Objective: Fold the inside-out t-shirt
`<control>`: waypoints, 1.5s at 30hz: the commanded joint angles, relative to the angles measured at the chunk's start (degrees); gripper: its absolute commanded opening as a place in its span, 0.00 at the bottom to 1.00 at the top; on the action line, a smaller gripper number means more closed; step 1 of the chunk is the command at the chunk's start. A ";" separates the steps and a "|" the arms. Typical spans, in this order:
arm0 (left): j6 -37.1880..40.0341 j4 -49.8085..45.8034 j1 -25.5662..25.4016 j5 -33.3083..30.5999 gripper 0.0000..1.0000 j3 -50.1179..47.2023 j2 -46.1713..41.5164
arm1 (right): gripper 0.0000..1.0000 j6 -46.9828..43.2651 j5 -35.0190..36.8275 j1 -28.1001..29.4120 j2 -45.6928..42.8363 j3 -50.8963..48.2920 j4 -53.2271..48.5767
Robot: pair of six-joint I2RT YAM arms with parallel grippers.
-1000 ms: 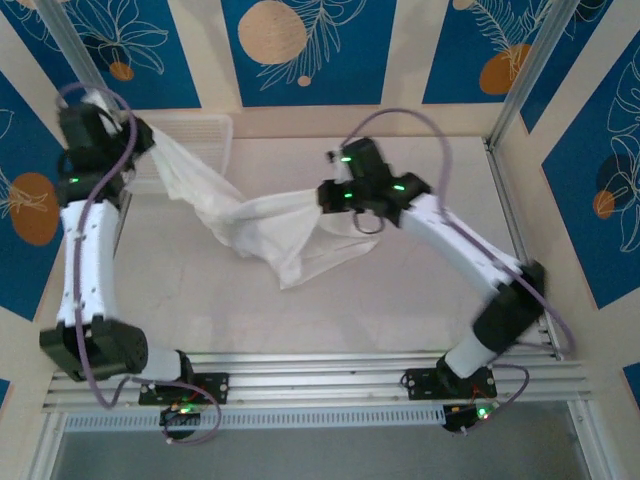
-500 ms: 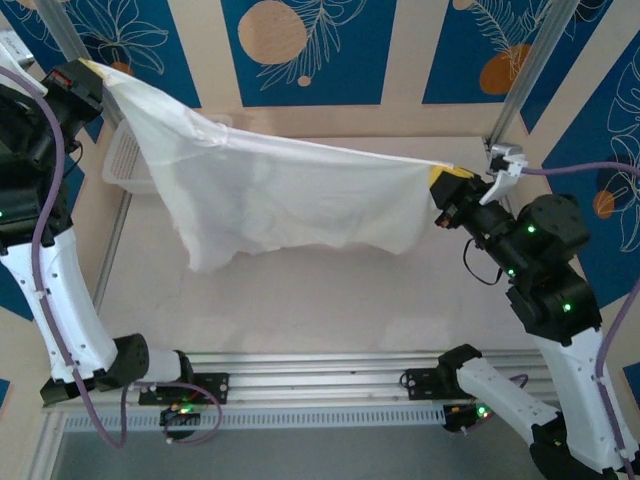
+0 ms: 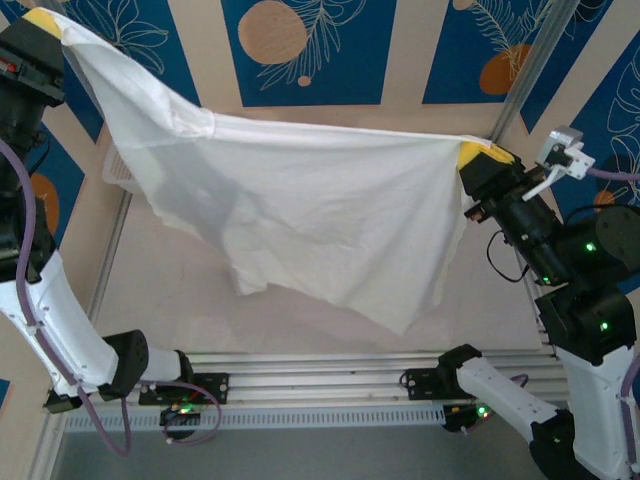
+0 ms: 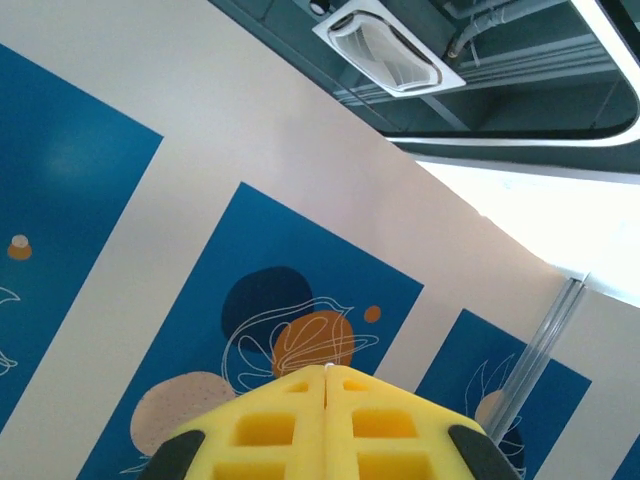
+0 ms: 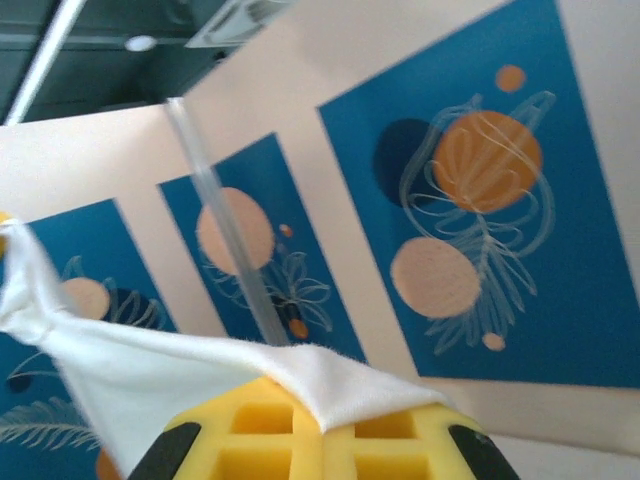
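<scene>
T-shirt (image 3: 320,210) stretched mid-air (sagging at middle); left fingers (image 3: 42,20), right fingers (image 3: 478,156) each clamped tight on upper edge.

In the top view you have the shirt (image 3: 300,215) strung across the upper half, from the left gripper (image 3: 44,22) in the upper-left corner to the right gripper (image 3: 478,157) at mid-right, each clamping one end. It hangs above the table (image 3: 170,300), lowest tip at lower centre-right. The basket (image 3: 115,165) is at mid-left, partly behind the shirt. The rail (image 3: 320,362) runs along the bottom. In the right wrist view, the shirt drapes over the fingers (image 5: 260,440) and trails to the left edge.
</scene>
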 commanded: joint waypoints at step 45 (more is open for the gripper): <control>14.87 -0.71 -10.65 -19.32 0.74 -73.56 0.88 | 0.78 3.34 -11.04 -12.07 75.78 13.75 -12.22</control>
